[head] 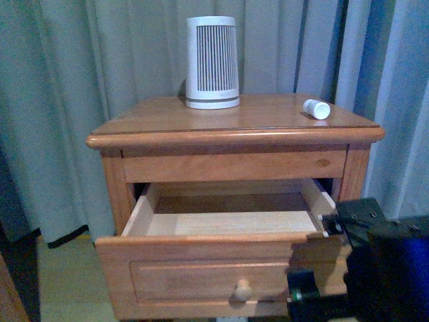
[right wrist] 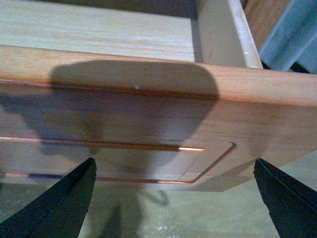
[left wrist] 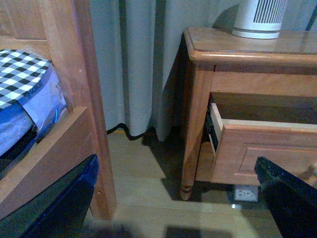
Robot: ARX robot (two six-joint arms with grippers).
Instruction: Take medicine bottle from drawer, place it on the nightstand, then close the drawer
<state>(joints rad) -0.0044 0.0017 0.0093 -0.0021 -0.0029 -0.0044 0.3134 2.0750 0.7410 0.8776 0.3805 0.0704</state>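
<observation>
The small white medicine bottle (head: 316, 109) lies on its side at the right of the nightstand (head: 234, 124) top. The drawer (head: 221, 268) stands pulled out, its pale inside bare where it shows, its round knob (head: 242, 290) facing me. My right gripper (right wrist: 173, 198) is open just in front of the drawer front (right wrist: 148, 124), near its right end, with nothing between the fingers; its arm (head: 375, 268) shows at the lower right of the front view. My left gripper (left wrist: 178, 208) is open low to the left of the nightstand, over the floor, holding nothing.
A large white ribbed appliance (head: 212, 62) stands at the back of the nightstand top. Grey curtains (head: 100, 54) hang behind. A wooden bed frame (left wrist: 79, 99) with checked bedding (left wrist: 22, 69) stands to the left. A white socket box (left wrist: 245, 193) lies on the floor under the drawer.
</observation>
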